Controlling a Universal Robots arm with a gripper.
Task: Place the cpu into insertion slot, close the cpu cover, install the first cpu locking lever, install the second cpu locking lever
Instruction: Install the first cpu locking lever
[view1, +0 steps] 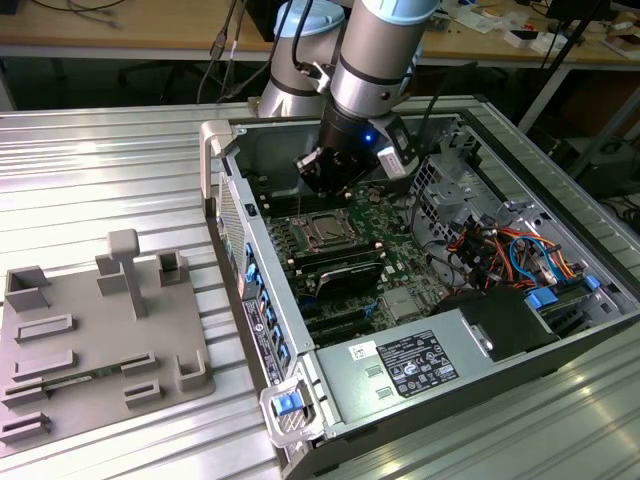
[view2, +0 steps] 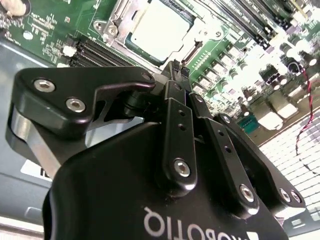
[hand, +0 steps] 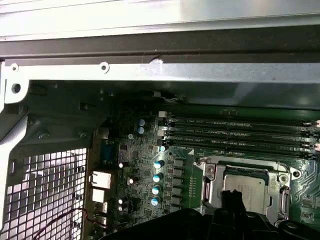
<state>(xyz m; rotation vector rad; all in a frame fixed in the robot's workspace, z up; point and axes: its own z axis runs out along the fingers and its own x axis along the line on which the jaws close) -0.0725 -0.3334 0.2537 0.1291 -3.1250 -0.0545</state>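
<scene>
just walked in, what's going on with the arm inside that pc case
A Universal Robots arm has its gripper down inside an open computer case, hovering over the green motherboard next to the insertion slot. The cpu already sits in the slot, and in both wrist views the cpu cover looks folded flat around it. Whether the locking levers are latched is not clear.

I see the arm (view1: 375, 50): silver-grey tube segments, pale blue joint caps, a black wrist section with a small blue light (view1: 371, 138) lit. In the second wrist view the hand (view2: 175, 70) is matte black, with a rounded housing, flat link bars and silver hex-socket screws (view2: 181, 167) at the pivots. White lettering on the housing, bare metal edge under one link.
</scene>
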